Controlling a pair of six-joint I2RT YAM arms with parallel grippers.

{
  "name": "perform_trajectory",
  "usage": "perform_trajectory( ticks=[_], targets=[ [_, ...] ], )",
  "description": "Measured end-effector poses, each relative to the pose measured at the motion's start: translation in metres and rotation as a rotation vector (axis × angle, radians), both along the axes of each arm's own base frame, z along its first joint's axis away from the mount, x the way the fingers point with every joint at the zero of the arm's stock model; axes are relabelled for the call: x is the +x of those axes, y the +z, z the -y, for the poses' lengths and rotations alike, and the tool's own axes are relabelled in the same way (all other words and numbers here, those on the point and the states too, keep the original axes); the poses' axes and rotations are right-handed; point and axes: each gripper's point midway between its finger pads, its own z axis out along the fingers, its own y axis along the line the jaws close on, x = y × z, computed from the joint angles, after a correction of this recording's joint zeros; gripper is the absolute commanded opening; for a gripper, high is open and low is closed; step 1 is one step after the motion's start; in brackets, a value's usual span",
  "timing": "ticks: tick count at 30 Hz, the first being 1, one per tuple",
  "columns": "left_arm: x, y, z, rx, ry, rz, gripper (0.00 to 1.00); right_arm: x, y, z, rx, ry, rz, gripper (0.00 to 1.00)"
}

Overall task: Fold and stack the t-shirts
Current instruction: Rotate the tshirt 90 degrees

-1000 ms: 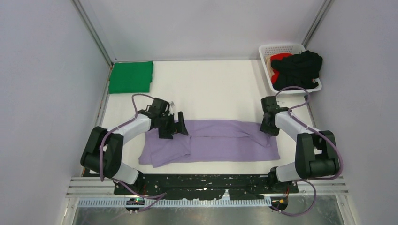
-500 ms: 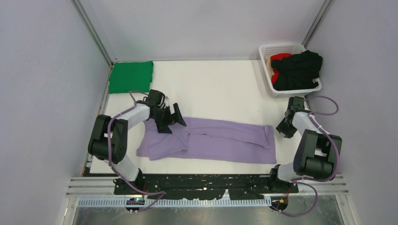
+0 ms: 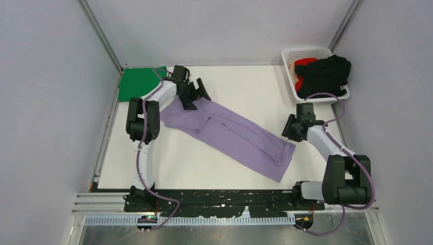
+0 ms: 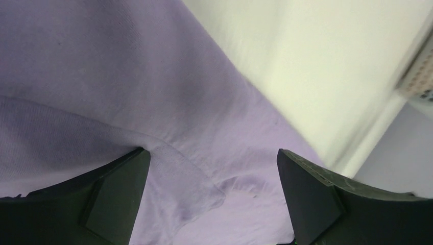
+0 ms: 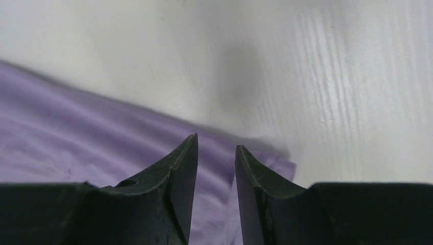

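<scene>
The lavender t-shirt [image 3: 235, 135] lies folded into a long strip, running diagonally from back left to front right. My left gripper [image 3: 196, 97] is over its back-left end with the jaws wide open and nothing between them; the cloth [image 4: 153, 76] fills the left wrist view under the gripper [image 4: 210, 151]. My right gripper [image 3: 289, 131] is at the strip's front-right end, jaws a narrow gap apart and empty, with the cloth's corner [image 5: 76, 132] beyond the gripper [image 5: 216, 143]. A folded green t-shirt [image 3: 138, 84] lies at the back left. Black [image 3: 327, 74] and red [image 3: 305, 64] t-shirts sit in the basket.
The white perforated basket [image 3: 306, 52] stands at the back right corner. Grey walls close in the left, right and back of the white table [image 3: 245, 87]. The black arm-mount rail [image 3: 224, 201] runs along the near edge.
The left arm swung toward the back and the shirt's left end went with it, so the strip now lies diagonally. The right gripper came back left to the shirt's right end.
</scene>
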Motion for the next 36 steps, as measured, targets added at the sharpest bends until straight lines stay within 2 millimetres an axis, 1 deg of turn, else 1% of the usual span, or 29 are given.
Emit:
perform_trajectory(
  ticks=[2, 4, 7, 9, 11, 12, 13, 14, 17, 19, 22, 23, 24, 26, 28, 30, 31, 32, 34, 35, 36],
  targets=[
    [0.025, 0.004, 0.015, -0.040, 0.006, 0.017, 1.00, -0.001, 0.000, -0.013, -0.013, 0.056, -0.002, 0.42],
    [0.058, 0.012, 0.037, -0.096, 0.010, 0.058, 0.99, -0.002, -0.001, -0.025, -0.021, 0.107, -0.005, 0.41],
    [0.101, 0.022, 0.081, -0.207, 0.012, 0.129, 1.00, -0.007, -0.008, -0.050, -0.005, 0.202, -0.030, 0.41],
    [0.122, 0.027, 0.113, -0.307, 0.023, 0.168, 1.00, -0.015, -0.013, -0.070, 0.018, 0.275, -0.052, 0.40],
    [0.135, 0.023, 0.143, -0.412, 0.049, 0.186, 1.00, -0.030, -0.019, -0.097, 0.053, 0.372, -0.078, 0.39],
    [0.139, 0.021, 0.154, -0.456, 0.066, 0.186, 1.00, -0.040, -0.022, -0.110, 0.074, 0.421, -0.095, 0.39],
    [0.144, 0.023, 0.169, -0.523, 0.082, 0.198, 1.00, -0.051, -0.026, -0.122, 0.094, 0.466, -0.114, 0.39],
    [0.146, 0.024, 0.178, -0.557, 0.093, 0.206, 1.00, -0.061, -0.029, -0.131, 0.109, 0.504, -0.131, 0.39],
    [0.151, 0.029, 0.202, -0.636, 0.119, 0.243, 1.00, -0.081, -0.028, -0.167, 0.163, 0.627, -0.135, 0.39],
    [0.150, 0.031, 0.210, -0.645, 0.118, 0.260, 1.00, -0.094, -0.028, -0.192, 0.204, 0.708, -0.140, 0.39],
    [0.145, 0.040, 0.222, -0.653, 0.088, 0.302, 1.00, -0.116, -0.027, -0.235, 0.268, 0.851, -0.156, 0.39],
    [0.143, 0.042, 0.224, -0.651, 0.075, 0.313, 1.00, -0.123, -0.027, -0.250, 0.287, 0.899, -0.165, 0.38],
    [0.142, 0.045, 0.226, -0.648, 0.062, 0.323, 1.00, -0.129, -0.026, -0.265, 0.302, 0.946, -0.173, 0.36],
    [0.140, 0.055, 0.226, -0.641, 0.031, 0.353, 1.00, -0.137, -0.024, -0.288, 0.312, 1.022, -0.188, 0.35],
    [0.136, 0.065, 0.222, -0.626, 0.002, 0.369, 1.00, -0.138, -0.022, -0.312, 0.302, 1.079, -0.180, 0.39],
    [0.129, 0.086, 0.214, -0.612, -0.034, 0.386, 1.00, -0.136, -0.016, -0.323, 0.284, 1.109, -0.149, 0.44],
    [0.126, 0.098, 0.210, -0.612, -0.050, 0.397, 1.00, -0.131, -0.012, -0.325, 0.264, 1.112, -0.124, 0.48],
    [0.122, 0.114, 0.204, -0.611, -0.070, 0.417, 1.00, -0.126, -0.007, -0.325, 0.244, 1.105, -0.096, 0.51],
    [0.112, 0.147, 0.190, -0.614, -0.107, 0.450, 1.00, -0.112, 0.004, -0.318, 0.203, 1.075, -0.040, 0.61],
    [0.106, 0.161, 0.182, -0.611, -0.121, 0.465, 1.00, -0.106, 0.009, -0.313, 0.188, 1.057, -0.019, 0.71],
    [0.098, 0.176, 0.171, -0.602, -0.133, 0.487, 1.00, -0.098, 0.016, -0.308, 0.173, 1.039, 0.008, 0.75]
  ],
)
